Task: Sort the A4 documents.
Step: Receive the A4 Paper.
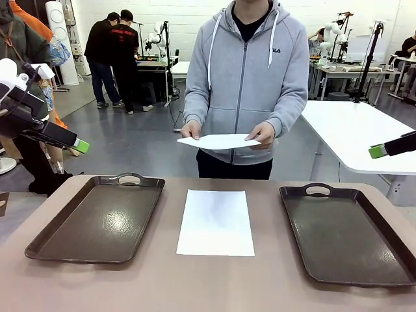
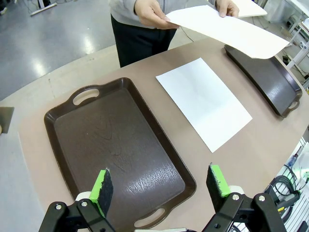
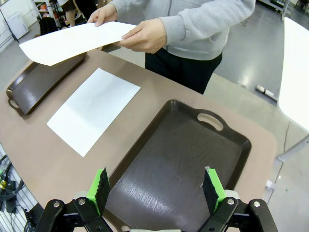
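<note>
The left gripper [image 2: 160,182] points down at the left tray [image 1: 97,221], its jaws fully apart and holding nothing. That tray is empty. Between the two trays one A4 sheet [image 1: 216,222] lies flat on the counter [image 1: 195,286], touching neither tray. Above the counter's far edge the person's hands [image 1: 263,135] hold a second sheet [image 1: 218,141] level in the air. The right tray [image 1: 344,237] is empty as well, and the right gripper [image 3: 156,186] looks down on it, wide open and empty. On this showing the sorting has hardly begun: no document sits in a tray yet, and both visible sheets are left to place.
</note>
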Controlling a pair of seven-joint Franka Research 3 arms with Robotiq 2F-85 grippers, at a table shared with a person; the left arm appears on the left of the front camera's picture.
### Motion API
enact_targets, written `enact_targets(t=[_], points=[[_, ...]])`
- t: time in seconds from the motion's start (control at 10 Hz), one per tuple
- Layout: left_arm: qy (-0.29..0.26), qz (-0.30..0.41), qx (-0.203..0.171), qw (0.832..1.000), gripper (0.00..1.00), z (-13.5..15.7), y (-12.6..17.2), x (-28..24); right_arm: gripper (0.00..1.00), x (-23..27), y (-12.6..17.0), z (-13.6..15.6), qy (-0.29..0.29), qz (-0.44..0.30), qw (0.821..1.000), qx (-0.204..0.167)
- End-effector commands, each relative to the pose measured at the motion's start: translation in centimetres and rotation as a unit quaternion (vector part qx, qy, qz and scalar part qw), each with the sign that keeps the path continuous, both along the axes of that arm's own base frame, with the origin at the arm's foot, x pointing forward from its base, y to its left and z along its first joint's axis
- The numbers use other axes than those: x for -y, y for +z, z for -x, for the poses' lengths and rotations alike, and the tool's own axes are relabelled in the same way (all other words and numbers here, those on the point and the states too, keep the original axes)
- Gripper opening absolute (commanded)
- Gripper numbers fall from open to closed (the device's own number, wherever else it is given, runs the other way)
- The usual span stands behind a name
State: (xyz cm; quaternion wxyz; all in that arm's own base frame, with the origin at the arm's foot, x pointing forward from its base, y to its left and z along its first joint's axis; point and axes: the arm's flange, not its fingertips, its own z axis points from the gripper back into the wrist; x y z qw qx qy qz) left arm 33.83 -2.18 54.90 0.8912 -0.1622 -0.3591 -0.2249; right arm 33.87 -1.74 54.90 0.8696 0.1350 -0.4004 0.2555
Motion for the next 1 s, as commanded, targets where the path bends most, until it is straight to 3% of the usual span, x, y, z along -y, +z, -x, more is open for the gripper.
enact_targets(t=[0.0, 0.9], points=[[-0.003, 0.003, 0.002, 1.000, 1.00, 0.00, 0.02, -0.15, 1.00, -0.02, -0.05, -0.06, 0.002, -0.002, 1.000, 0.000], [-0.003, 0.003, 0.002, 1.000, 1.00, 0.00, 0.02, -0.15, 1.00, -0.02, -0.05, -0.06, 0.002, -0.002, 1.000, 0.000]])
